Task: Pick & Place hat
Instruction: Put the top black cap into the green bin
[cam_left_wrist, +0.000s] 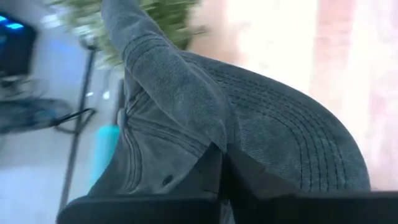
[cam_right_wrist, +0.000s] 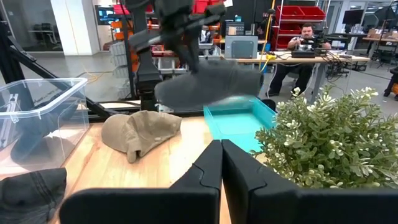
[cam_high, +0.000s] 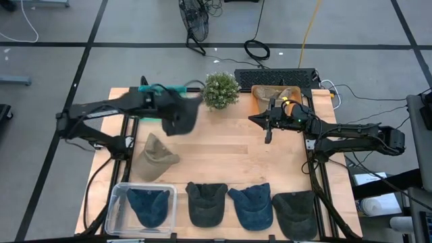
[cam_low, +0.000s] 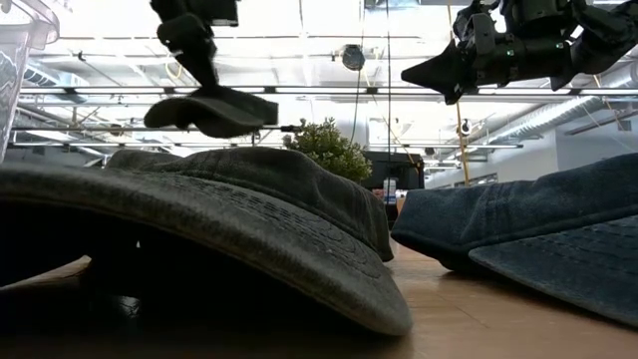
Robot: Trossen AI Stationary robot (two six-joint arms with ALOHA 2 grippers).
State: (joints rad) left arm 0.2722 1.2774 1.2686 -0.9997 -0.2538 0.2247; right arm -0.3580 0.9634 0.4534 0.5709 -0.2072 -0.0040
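Foreground hats: we see a row of dark caps (cam_high: 206, 202) along the table's near edge, filling the low view; one more blue cap (cam_high: 149, 204) lies in the clear bin (cam_high: 121, 194) at the near left corner.
Tan hat: (cam_high: 156, 156) lies on the wood just behind the bin, untouched.
Carried hat: a dark grey hat (cam_high: 179, 115) hangs in the air over the table's back left, near the plant (cam_high: 221, 90) and above the teal tray (cam_right_wrist: 239, 121).
Left gripper: (cam_high: 164, 105) we see it clamped on the hat's crown, brim drooping below in the low view (cam_low: 211, 110).
Right gripper: (cam_high: 269, 131) fingers pressed together on nothing, raised over the right half of the table, waiting.
Beige hat: (cam_high: 273, 95) sits in a tray at the back, behind the right gripper.
Step in hand: we judge this the carry phase, hat lifted clear and in transit.
Next move: we would keep the hat over its target, most likely the teal tray, then lower before opening; the floppy brim may catch the tray's rim, so we need a clear descent.
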